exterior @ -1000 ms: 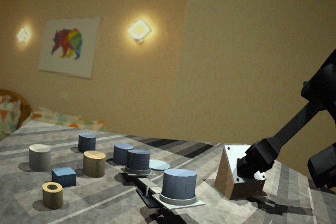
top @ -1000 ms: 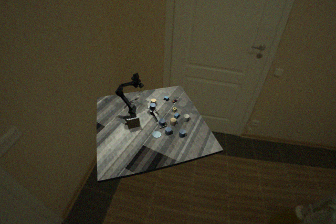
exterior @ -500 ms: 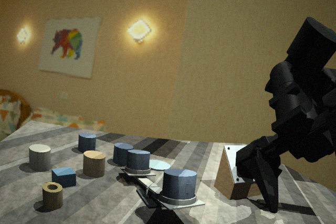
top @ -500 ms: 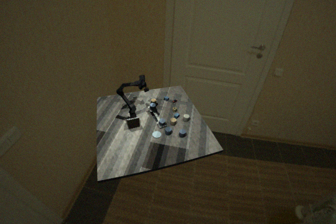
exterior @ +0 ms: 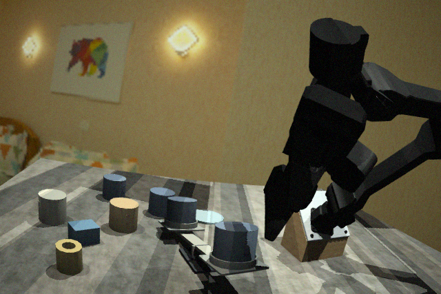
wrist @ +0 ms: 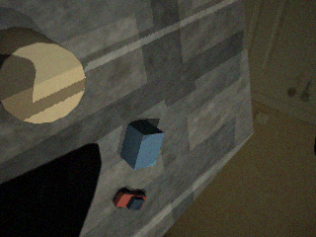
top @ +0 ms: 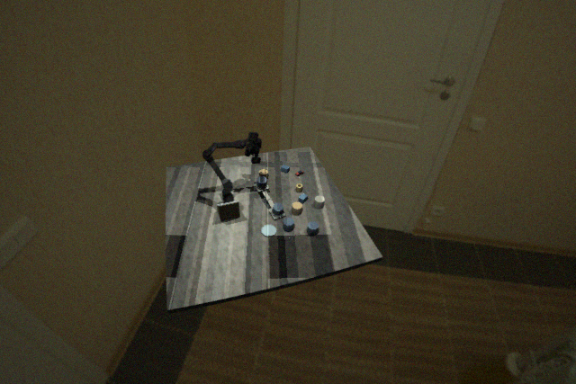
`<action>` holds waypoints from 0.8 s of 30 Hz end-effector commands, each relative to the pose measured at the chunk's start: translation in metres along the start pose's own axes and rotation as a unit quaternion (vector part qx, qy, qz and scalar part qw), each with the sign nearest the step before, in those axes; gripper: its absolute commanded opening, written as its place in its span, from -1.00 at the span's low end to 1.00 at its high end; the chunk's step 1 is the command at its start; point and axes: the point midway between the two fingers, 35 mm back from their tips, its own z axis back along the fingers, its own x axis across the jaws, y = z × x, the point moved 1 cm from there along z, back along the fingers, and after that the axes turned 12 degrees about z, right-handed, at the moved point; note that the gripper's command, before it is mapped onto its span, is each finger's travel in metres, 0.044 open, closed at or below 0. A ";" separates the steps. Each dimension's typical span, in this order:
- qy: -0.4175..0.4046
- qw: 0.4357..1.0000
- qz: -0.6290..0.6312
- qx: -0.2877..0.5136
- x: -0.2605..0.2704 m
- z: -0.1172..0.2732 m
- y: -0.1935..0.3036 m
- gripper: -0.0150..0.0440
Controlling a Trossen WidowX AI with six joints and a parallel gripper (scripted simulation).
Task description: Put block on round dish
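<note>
A home room, with a bear picture (exterior: 89,57) and patterned bedding (exterior: 85,153).

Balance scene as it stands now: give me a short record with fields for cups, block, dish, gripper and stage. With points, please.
cups: one blue cup (top: 262,183) (exterior: 236,242) on the balance end nearer the gripper, another (top: 277,209) (exterior: 181,210) on the far end
hidden block: not visible
round dish (top: 268,230) (exterior: 210,216): nothing on it
gripper: raised, fingers open, holding nothing
stage: neither balance cup lifted, block not yet delivered
</note>
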 end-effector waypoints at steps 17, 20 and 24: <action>-0.073 0.943 -0.300 0.120 0.101 0.061 0.061 1.00; -0.077 0.925 -0.345 0.136 0.115 0.072 0.065 1.00; -0.079 0.897 -0.405 0.156 0.133 0.087 0.068 1.00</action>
